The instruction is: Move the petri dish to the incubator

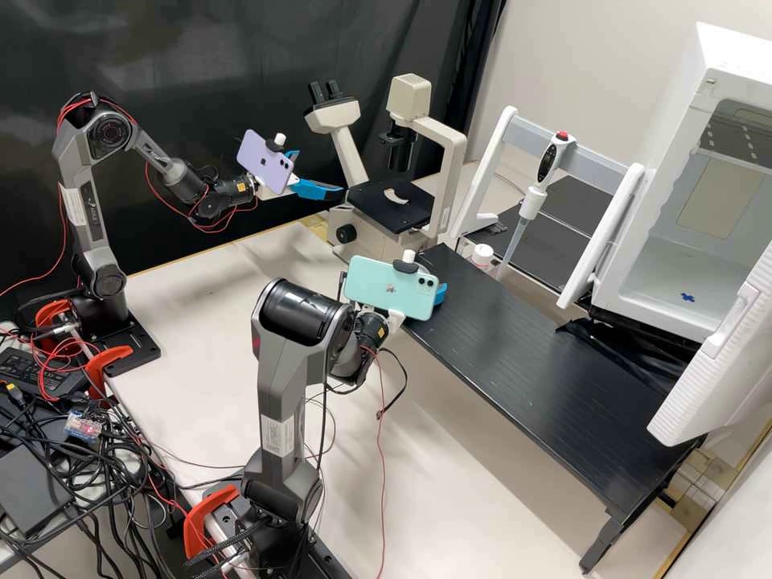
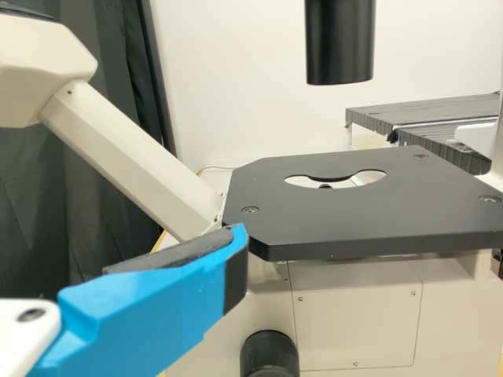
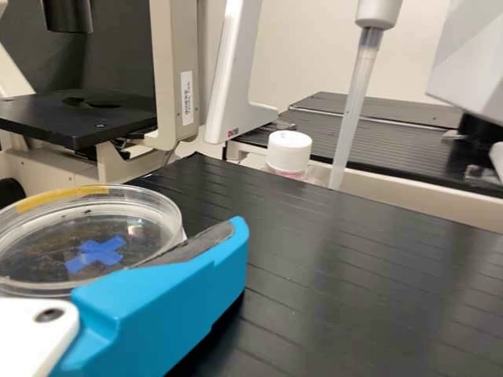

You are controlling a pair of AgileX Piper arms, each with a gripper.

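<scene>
At the bench's near-left end, my right gripper [image 1: 441,293] is partly hidden behind a green phone. In the right wrist view the clear petri dish [image 3: 47,271], with yellow tape on its rim and a blue cross, lies against the inner pad of my right gripper [image 3: 232,236], which is shut on it. My left gripper [image 1: 322,174] stands open beside the microscope; in the left wrist view a finger of my left gripper [image 2: 232,243] is near the stage's corner. The white incubator [image 1: 679,253] is open at the right, a blue cross on its floor.
The microscope stage [image 1: 390,206] stands behind the black bench [image 1: 523,362]. A pipette [image 1: 533,197] hangs on a white stand beyond the bench, near a white-capped bottle [image 3: 289,151]. The incubator's open door [image 1: 720,362] juts over the bench's right end.
</scene>
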